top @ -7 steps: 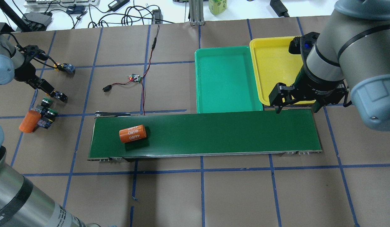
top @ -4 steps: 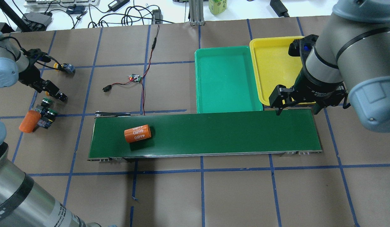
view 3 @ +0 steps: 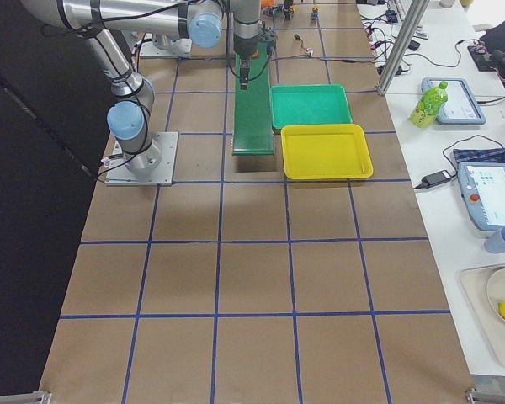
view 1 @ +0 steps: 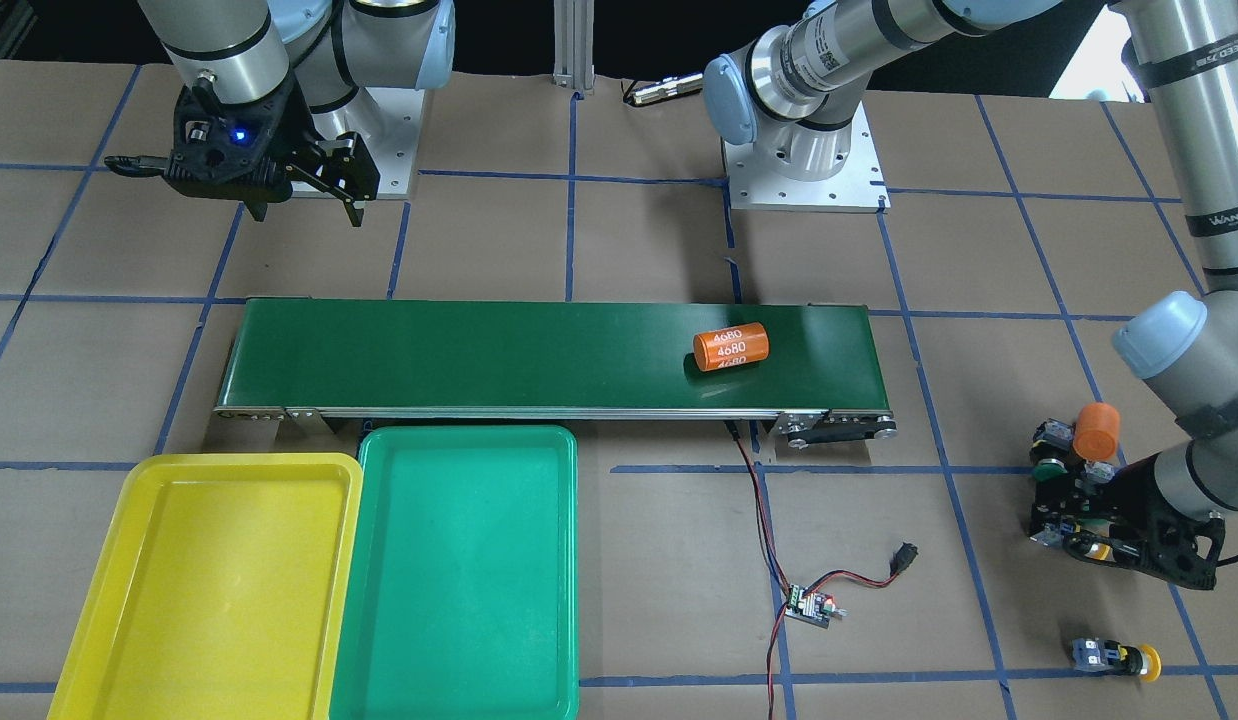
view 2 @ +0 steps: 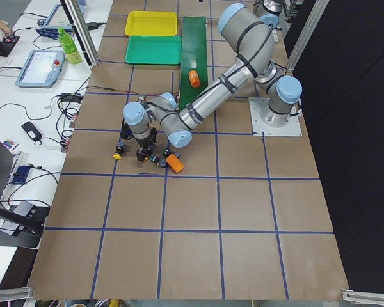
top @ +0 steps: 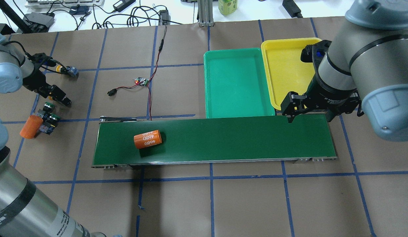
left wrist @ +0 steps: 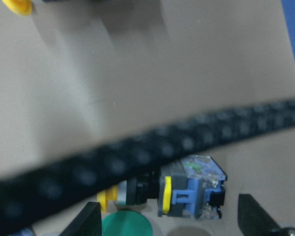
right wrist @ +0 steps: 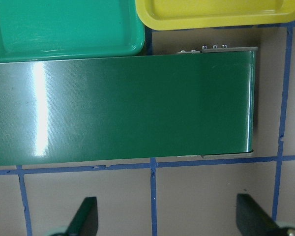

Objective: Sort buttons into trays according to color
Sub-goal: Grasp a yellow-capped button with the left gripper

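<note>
My left gripper [top: 57, 97] stands open at the table's left end, its fingers either side of a yellow button [left wrist: 187, 189] that lies on its side on the paper. Just beside it stand two green buttons [top: 49, 106] [top: 54, 117]. Another yellow button [top: 67, 70] lies farther back. The green tray [top: 237, 82] and the yellow tray [top: 286, 72] sit side by side behind the belt's right end, with nothing in them. My right gripper [top: 308, 113] hangs open and holds nothing, above the right end of the belt, at the edge away from the trays.
A dark-green conveyor belt [top: 223, 138] crosses the middle and carries an orange cylinder [top: 147, 139] marked 4680. A second orange cylinder [top: 29, 126] touches the green buttons. A small circuit board [top: 141, 81] with red and black wires lies behind the belt.
The orange cylinder has travelled right along the belt. My left wrist has come down over the yellow button. The right gripper has barely shifted.
</note>
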Robot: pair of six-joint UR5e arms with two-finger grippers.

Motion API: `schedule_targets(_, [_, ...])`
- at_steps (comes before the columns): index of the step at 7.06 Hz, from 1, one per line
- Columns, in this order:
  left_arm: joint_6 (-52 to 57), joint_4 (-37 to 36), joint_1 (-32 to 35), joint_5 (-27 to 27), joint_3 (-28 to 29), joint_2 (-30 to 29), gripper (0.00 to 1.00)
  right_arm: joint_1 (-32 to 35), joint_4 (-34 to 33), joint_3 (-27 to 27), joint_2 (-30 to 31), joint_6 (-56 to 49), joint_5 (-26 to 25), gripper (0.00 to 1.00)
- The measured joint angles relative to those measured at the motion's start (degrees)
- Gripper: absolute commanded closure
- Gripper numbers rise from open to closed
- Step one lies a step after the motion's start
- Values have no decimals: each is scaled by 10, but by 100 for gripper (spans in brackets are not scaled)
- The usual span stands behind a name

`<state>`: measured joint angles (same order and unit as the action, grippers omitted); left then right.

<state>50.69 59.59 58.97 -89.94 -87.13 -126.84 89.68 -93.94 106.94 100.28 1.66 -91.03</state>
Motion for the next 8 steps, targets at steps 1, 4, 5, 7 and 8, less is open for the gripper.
schedule_targets(1, [1,-14,1,4,-2,-4,3,0,0,0,0,0,1,0])
schedule_targets(4, [-3,-22,2,6,-2,-5,0,1,2,-4,10,0,-20,0])
schedule_targets(5, [-3,-22,2,6,-2,-5,0,2,4,-4,15,-1,-39,0])
schedule_targets(7, [-5,-17,4,4,3,0,0,4,7,-1,18,-2,-37,0])
schedule_targets(8, [-8,-15,6,4,5,4,0,4,5,-1,17,-3,-17,0])
